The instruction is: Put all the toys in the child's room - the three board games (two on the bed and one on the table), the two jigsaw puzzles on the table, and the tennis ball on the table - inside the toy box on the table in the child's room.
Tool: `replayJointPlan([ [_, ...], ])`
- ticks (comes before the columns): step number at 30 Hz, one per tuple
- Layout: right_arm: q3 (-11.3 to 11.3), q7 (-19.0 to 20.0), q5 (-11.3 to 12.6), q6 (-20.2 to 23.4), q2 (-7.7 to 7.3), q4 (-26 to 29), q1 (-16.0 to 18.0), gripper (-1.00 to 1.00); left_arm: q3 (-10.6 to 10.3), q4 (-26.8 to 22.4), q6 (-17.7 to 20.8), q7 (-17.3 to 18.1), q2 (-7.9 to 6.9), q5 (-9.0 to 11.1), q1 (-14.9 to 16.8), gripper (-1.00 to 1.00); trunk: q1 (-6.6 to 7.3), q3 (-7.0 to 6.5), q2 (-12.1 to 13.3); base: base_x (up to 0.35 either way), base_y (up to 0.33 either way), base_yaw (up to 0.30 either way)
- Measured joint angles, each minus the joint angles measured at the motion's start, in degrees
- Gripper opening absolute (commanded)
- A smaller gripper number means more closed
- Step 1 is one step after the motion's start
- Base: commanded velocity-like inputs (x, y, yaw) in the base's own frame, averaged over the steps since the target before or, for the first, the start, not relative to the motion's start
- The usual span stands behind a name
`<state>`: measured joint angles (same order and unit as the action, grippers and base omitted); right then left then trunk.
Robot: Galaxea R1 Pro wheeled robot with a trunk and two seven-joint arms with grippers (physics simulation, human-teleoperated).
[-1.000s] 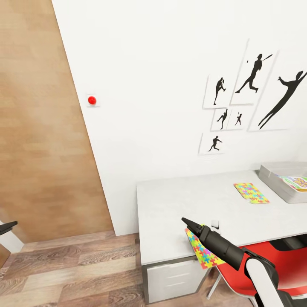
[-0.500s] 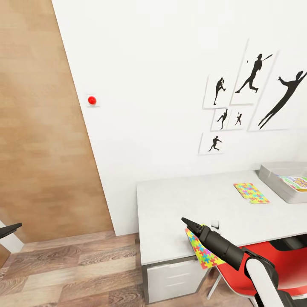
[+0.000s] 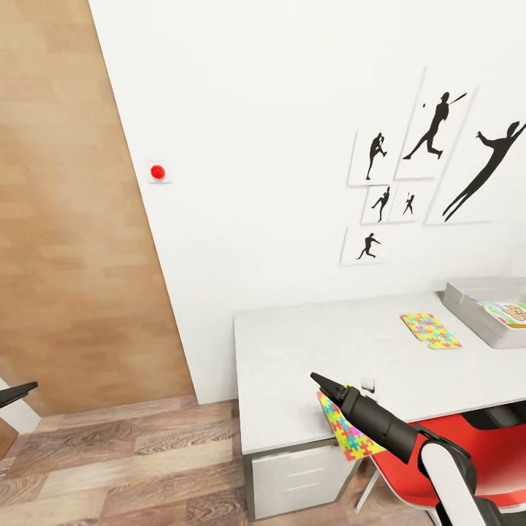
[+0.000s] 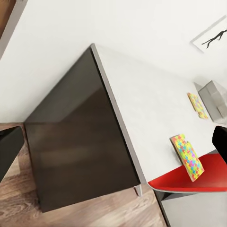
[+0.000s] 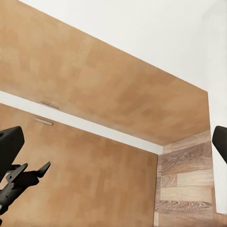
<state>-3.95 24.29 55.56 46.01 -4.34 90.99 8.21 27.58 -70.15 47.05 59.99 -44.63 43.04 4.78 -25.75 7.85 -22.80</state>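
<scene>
1. Facing a white wall (image 3: 256,146) with black sports prints (image 3: 438,128) at the right; a small red button (image 3: 157,172) sits on the wall further left. A tall wood panel (image 3: 66,219) fills the left side, with plank floor (image 3: 131,467) below it.
2. Table (image 3: 307,351): pale grey top against the wall, right of centre, white drawers (image 3: 299,478) under its near left corner. Left wrist view gives the table's dark end panel (image 4: 80,137) and the top running away from it.
3. Red chair (image 3: 475,446) at the near edge of the table, far right.
4. Toy box (image 3: 467,303): light grey bin on the table's far right, cut by the frame edge. A board game (image 3: 508,312) with a colourful cover lies inside it.
5. Right arm (image 3: 394,431) reaches in from the lower right; right gripper (image 3: 320,380) over the table's near edge. In the right wrist view both fingers (image 5: 10,144) stand wide apart at the frame sides, nothing between them.
6. Two puzzles: one (image 3: 429,330) flat on the table just left of the toy box; the other (image 3: 349,431) at the near edge, hanging over it, partly behind the right arm, next to the chair.
7. Left gripper (image 3: 16,392): a dark tip at the far left edge, over the floor. Open or closed, cannot tell.
</scene>
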Motion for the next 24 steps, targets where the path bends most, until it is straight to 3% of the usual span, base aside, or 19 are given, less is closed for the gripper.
replayJointPlan([
  [9,0.1,0.1,0.0,0.0,0.14,0.0,0.0,1.00,-0.1,0.0,0.0,0.0,0.00,0.0,0.0,1.00,0.00,-0.21,0.0,0.000,0.000,-0.044],
  [24,0.1,0.3,0.0,0.0,0.16,0.1,0.0,1.00,-0.2,-0.1,-0.1,-0.1,0.00,0.0,0.0,1.00,0.00,-1.37,0.0,0.000,-0.044,-0.136],
])
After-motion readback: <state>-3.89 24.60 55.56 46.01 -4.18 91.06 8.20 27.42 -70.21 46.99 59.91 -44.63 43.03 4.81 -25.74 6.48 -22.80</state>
